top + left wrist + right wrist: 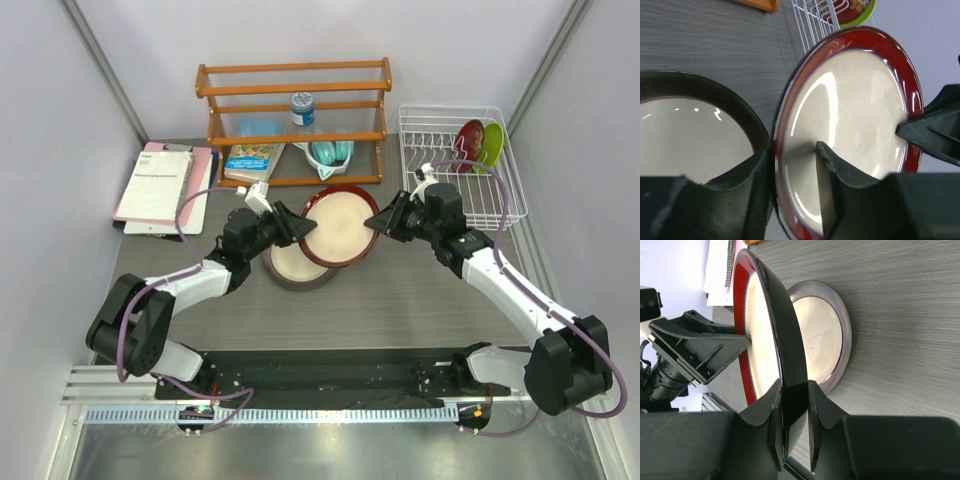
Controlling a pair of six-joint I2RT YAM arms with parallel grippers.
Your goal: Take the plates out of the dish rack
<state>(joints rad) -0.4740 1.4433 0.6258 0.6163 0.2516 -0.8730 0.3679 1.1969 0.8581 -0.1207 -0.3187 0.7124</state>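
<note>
The large dark red-rimmed plate (340, 225) hangs tilted on edge between my two grippers, just above the grey-brown-rimmed plate (295, 265), which lies flat on the table. My right gripper (378, 222) is shut on its right rim (757, 340). My left gripper (295, 228) straddles its left rim (855, 100), with one finger behind the plate and the other a little off its cream face. The small patterned red plate (468, 143) and the lime green plate (490, 145) stand in the white dish rack (440, 125) at the back right.
An orange wooden shelf (295, 110) stands behind the plates and holds a jar, a book and a teal object. A spiral notebook and papers (160, 185) lie at the back left. Grey walls close in both sides.
</note>
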